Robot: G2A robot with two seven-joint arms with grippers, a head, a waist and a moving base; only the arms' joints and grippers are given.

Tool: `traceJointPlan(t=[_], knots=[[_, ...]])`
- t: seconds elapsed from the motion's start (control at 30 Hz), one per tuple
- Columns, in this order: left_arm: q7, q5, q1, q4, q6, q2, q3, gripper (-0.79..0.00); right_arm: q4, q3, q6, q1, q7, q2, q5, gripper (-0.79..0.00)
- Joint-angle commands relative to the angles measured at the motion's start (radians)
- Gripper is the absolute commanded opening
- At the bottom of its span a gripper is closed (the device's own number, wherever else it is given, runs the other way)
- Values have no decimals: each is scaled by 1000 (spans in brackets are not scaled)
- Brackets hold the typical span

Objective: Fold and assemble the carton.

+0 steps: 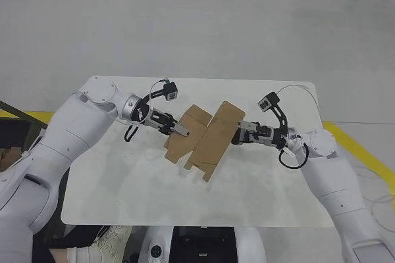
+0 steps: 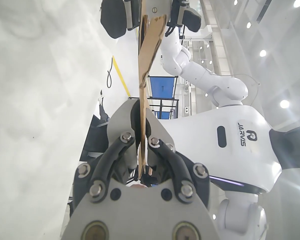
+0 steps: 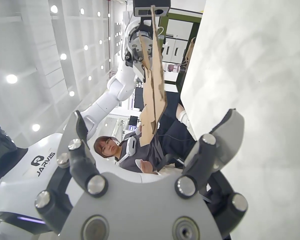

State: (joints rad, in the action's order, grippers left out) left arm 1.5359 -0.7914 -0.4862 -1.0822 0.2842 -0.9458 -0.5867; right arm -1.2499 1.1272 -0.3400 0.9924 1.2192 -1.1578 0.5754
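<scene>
table (image 1: 118, 191); left end effector (image 1: 183, 131) pinches carton (image 1: 212, 139), right end effector (image 1: 237, 136) agape

L arm extends in from far-left corner of the tabletop (image 1: 118, 197), elbow bent, wrist aimed twd the centre; L hand (image 1: 180, 130) has fingers clamped tight on one edge of the carton (image 1: 207, 138). R arm comes in from the right edge, forearm approx level, wrist facing the L one; R hand (image 1: 237, 136) at opposite carton edge, fingers spread wide, not gripping
</scene>
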Motion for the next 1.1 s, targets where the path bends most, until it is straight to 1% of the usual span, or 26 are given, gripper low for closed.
traceJointPlan(t=[0.0,0.03,0.1,0.13,0.23,0.3,0.4,0.47,0.53,0.67,0.7,0.73,0.77,0.8,0.87,0.97,1.07], knots=[[0,-11,8,-4,0,5,16,-785,5,-10,-4,-5,-9,-3,0,-336],[0,-14,10,-4,0,6,20,-785,7,-13,-4,-7,-12,-4,0,-394],[0,-25,15,-6,0,10,32,-785,14,-24,-5,-12,-17,-8,1,-413],[0,-27,17,-7,0,11,36,-785,16,-28,-4,-14,-19,-9,1,-474],[0,-30,24,-5,0,14,48,-785,23,-41,-3,-22,-19,-13,0,-536],[0,-36,27,-3,0,15,55,-785,29,-47,1,-27,-15,-15,1,-551],[0,-44,32,0,0,17,64,-785,36,-55,6,-35,-8,-17,-4,-631],[0,-50,36,2,0,18,68,-785,37,-59,8,-39,-4,-18,-9,-696],[0,-53,39,3,0,19,71,-785,38,-61,10,-41,-2,-18,-11,-782],[0,-64,44,4,0,19,75,-785,40,-64,13,-45,0,-19,-12,-785],[0,-70,45,5,0,19,75,-736,41,-63,14,-45,-1,-19,-9,-785],[0,-76,45,5,0,19,74,-542,42,-63,15,-45,0,-20,-3,-785],[0,-85,44,8,0,19,71,-240,44,-60,14,-45,-3,-20,7,-785],[0,-98,43,16,0,20,64,0,44,-57,11,-43,-5,-21,24,-785],[0,-134,40,37,0,19,42,0,44,-48,0,-39,0,-21,53,-785],[-10,-220,19,70,10,18,-6,0,35,-28,-7,-29,-31,-19,66,-785],[-75,-254,-4,109,51,18,-47,0,7,6,16,-4,-115,-14,69,-785]])
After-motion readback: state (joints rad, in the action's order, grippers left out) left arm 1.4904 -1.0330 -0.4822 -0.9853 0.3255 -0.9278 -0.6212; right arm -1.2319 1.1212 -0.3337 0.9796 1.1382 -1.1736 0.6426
